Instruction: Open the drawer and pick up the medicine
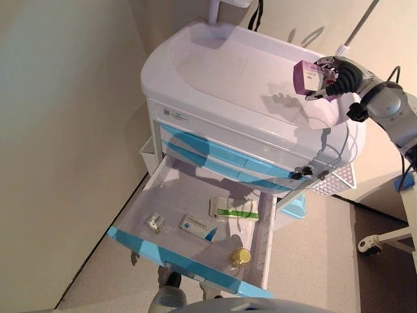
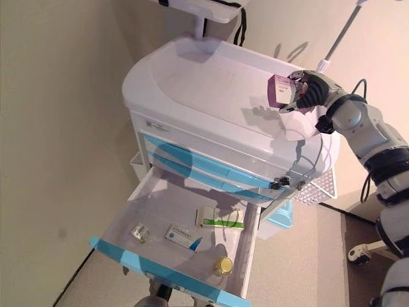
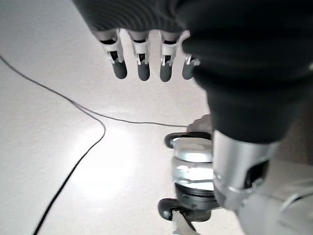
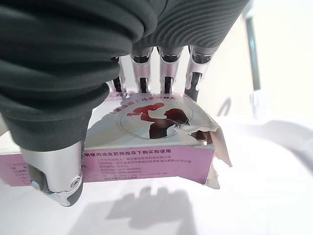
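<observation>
I see the white cart (image 1: pixel 195 72) with its bottom drawer (image 1: pixel 169 195) pulled out; in it lie a green-white box (image 1: pixel 231 208), blue-white box (image 1: pixel 199 227), small vial (image 1: pixel 154 222) and yellow-capped bottle (image 1: pixel 240 257)

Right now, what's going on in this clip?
The robot's right hand holds a pink medicine box in curled fingers above the white top of the cart. The bottom drawer is pulled open, and in it lie a green-and-white box, a blue-and-white box, a small packet and a yellow-capped bottle. The left hand hangs idle over the floor, fingers relaxed.
</observation>
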